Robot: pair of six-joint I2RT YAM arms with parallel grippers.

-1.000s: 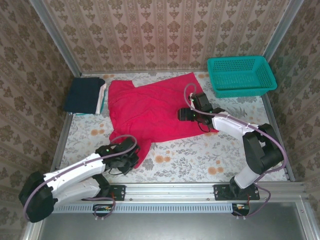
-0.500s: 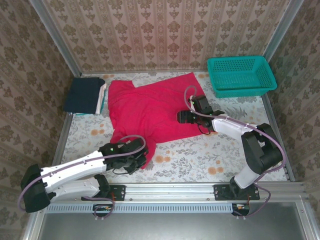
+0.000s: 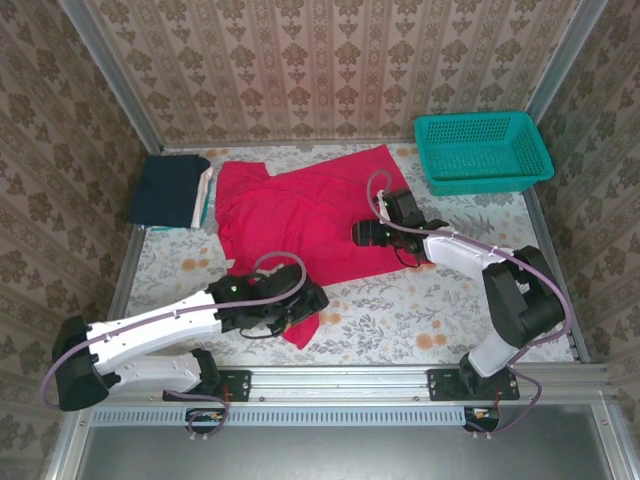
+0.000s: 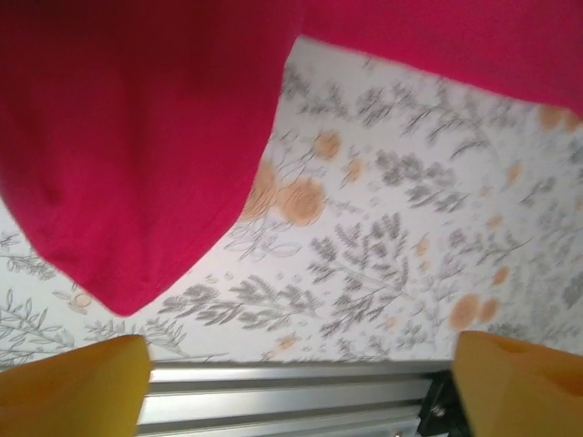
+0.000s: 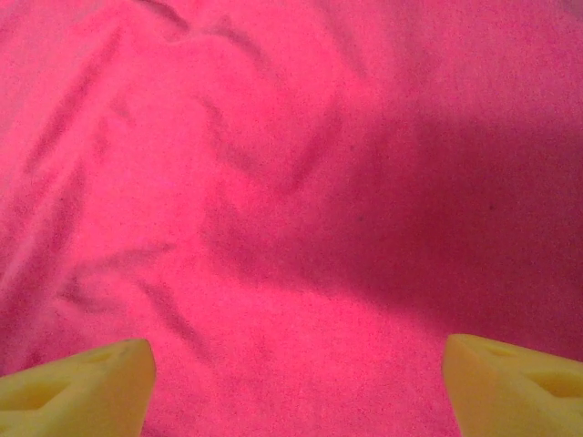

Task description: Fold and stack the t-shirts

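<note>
The bright red t-shirt (image 3: 300,215) lies spread across the middle of the table, with one corner flap (image 3: 300,332) reaching toward the front edge. My left gripper (image 3: 308,303) hovers beside that flap. It is open in the left wrist view (image 4: 296,387), with bare table between its yellow fingertips (image 4: 73,382) and the red flap (image 4: 127,182) up to the left. My right gripper (image 3: 358,232) is low over the shirt's right part. It too is open (image 5: 296,387), with wrinkled red cloth (image 5: 273,182) under its fingertips (image 5: 515,382). Folded dark navy (image 3: 168,190), white and teal shirts are stacked at the back left.
The teal plastic mesh basket (image 3: 483,150) stands at the back right corner. An aluminium rail (image 3: 340,380) (image 4: 291,401) runs along the front edge, close under the left gripper. Patterned walls enclose the table on three sides.
My left arm has swung rightward along the front edge. The shirt's front flap has shifted right and nearer the rail with it. The right arm has barely moved.
</note>
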